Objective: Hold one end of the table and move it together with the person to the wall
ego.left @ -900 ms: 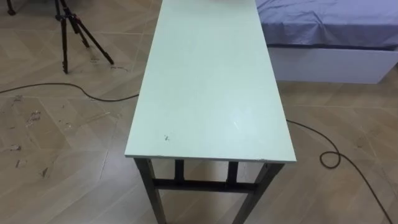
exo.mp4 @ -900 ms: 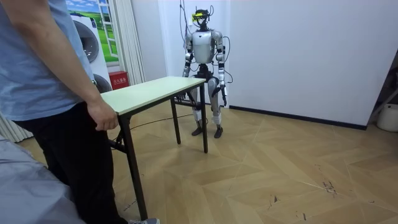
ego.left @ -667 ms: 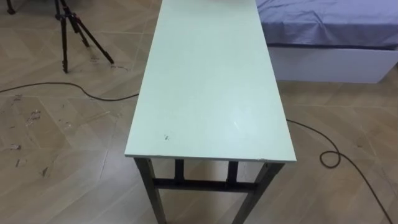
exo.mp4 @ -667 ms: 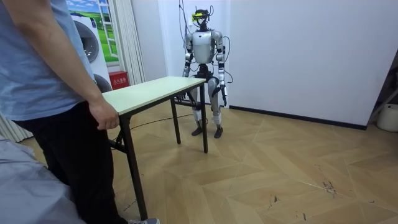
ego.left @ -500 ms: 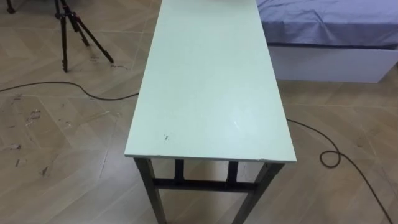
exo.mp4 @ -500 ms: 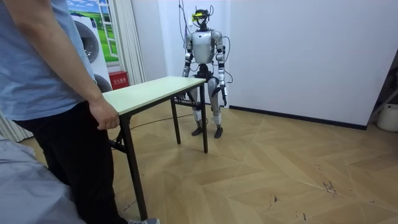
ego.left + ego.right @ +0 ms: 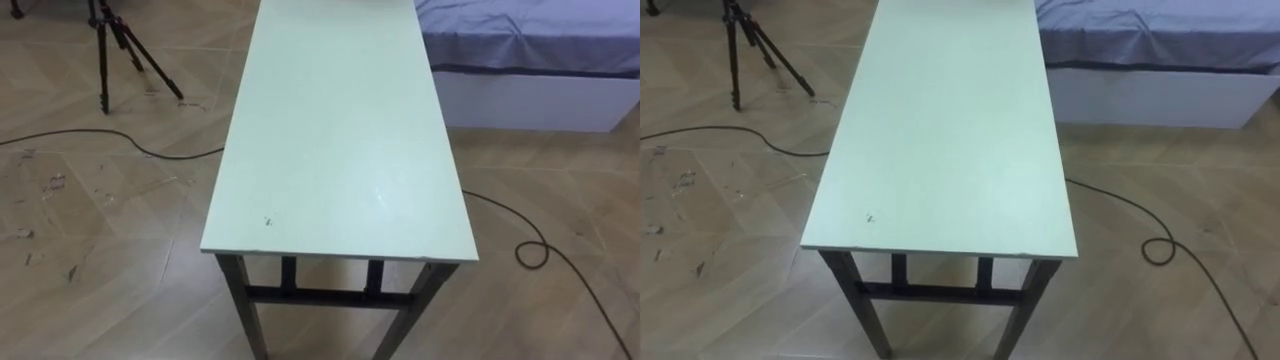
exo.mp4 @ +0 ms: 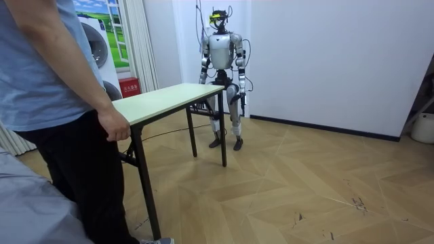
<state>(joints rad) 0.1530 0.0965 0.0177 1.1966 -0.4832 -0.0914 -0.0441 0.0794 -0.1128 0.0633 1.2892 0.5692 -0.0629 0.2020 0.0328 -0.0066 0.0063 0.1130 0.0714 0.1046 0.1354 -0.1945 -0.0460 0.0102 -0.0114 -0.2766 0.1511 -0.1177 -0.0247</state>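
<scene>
The surface [image 7: 340,140] stands on the floor between the robot and a person [image 8: 47,81], its short end just before the robot. The person's hand [image 8: 116,127] grips the far end. The left robot hand [image 8: 243,102] hangs by the hip, apart from the surface. What looks like the right robot hand [image 8: 211,102] hangs below the surface's end. Both are too small in the room view to tell whether wide or closed.

The step in hand is, I judge, taking hold of the robot's end. To do it well, bring both robot hands under the short edge, evenly either side of the middle and clear of the dark leg frame [image 7: 325,296]. Then lift level with the person's end. The bed [image 7: 520,40] lies close on the right, a tripod [image 7: 120,50] stands to the left and a cable [image 7: 530,250] crosses the floor, so any step should be small and square.
</scene>
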